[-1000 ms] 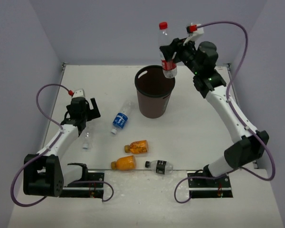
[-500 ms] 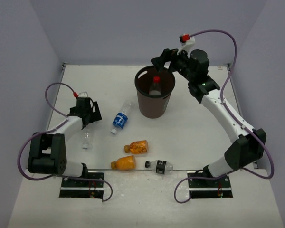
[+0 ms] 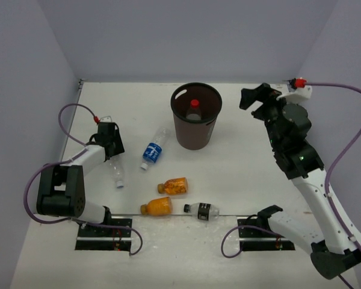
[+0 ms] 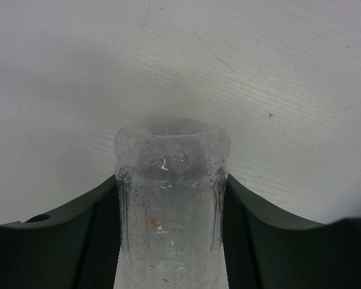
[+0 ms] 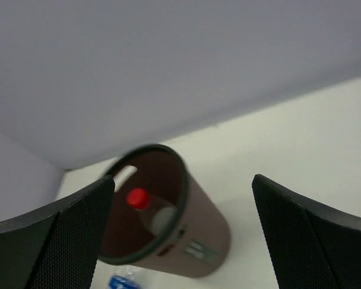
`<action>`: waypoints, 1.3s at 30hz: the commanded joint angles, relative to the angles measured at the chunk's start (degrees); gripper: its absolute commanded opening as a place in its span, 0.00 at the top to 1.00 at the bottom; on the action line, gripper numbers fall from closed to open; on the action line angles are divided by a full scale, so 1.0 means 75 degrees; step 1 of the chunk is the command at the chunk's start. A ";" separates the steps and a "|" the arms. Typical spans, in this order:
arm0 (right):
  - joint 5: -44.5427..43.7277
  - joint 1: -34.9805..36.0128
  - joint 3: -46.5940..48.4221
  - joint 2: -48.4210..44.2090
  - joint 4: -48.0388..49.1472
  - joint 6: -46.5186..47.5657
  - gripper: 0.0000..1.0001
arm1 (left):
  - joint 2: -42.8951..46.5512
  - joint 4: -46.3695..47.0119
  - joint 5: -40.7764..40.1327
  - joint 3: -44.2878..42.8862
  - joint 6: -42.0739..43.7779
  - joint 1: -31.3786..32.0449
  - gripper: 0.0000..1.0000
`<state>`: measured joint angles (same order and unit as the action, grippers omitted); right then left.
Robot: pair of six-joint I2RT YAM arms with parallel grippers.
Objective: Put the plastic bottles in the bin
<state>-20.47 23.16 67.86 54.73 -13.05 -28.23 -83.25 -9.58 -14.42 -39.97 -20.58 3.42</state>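
One bottle binned, the next gripped.
The red-capped bottle [image 3: 194,108] now stands inside the bin [image 3: 195,137] and the right jaws, spread wide, have drawn back; the left jaws have just closed on the clear bottle [image 4: 171,205] lying on the desk [image 3: 240,162], ready to lift.

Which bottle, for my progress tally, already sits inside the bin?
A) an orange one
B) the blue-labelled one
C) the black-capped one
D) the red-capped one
D: the red-capped bottle shows inside the bin in the view from above, its cap below the rim.
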 commanded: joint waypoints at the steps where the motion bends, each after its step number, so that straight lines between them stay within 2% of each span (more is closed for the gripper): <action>1: -0.2239 -0.0217 -0.1603 -0.0523 -0.1614 -0.0958 0.01 | 0.0447 -0.0058 -0.0221 -0.0282 -0.0156 -0.0046 0.70; 3: -0.1742 -0.0560 -0.2503 -0.1003 -0.1658 -0.1182 0.01 | 0.0767 -0.0181 -0.0256 -0.0419 -0.0244 -0.0046 0.79; 7: -0.0782 -0.1310 -0.3437 -0.1234 -0.1584 -0.1417 0.01 | 0.1663 -0.0629 -0.0045 -0.1061 -0.0327 -0.0041 0.84; 15: -0.0284 -0.1424 -0.3805 -0.1388 -0.1409 -0.1943 0.01 | 0.3566 -0.0421 0.1132 -0.2125 -0.0707 0.0264 0.84; 18: -0.0487 -0.1424 -0.3986 -0.1666 -0.1271 -0.2031 0.01 | 0.3635 0.0216 0.1248 -0.2804 -0.0690 0.0951 0.83; 22: -0.0300 -0.1424 -0.4159 -0.2059 -0.1083 -0.2002 0.01 | 0.2826 0.1194 0.0250 -0.4048 -0.0126 0.2493 0.82; 30: 0.0023 -0.1424 -0.4426 -0.2405 -0.0943 -0.1895 0.01 | 0.0124 0.3120 -0.1362 -0.6685 0.0508 0.4192 0.87; 34: 0.0094 -0.1424 -0.4453 -0.2410 -0.0898 -0.1770 0.01 | -0.1171 0.3979 -0.1926 -0.7637 0.0960 0.4887 0.82; 38: -0.0024 -0.1424 -0.4454 -0.2434 -0.0896 -0.1720 0.01 | -0.2141 0.3786 -0.2311 -0.8223 0.1021 0.5204 0.78; 39: -0.0058 -0.1424 -0.4459 -0.2442 -0.0896 -0.1712 0.01 | -0.2205 0.3811 -0.2409 -0.8171 0.1029 0.5262 0.71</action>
<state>-20.05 12.67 35.11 37.03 -21.86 -41.38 -97.23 14.71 -26.31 -98.13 -15.56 41.49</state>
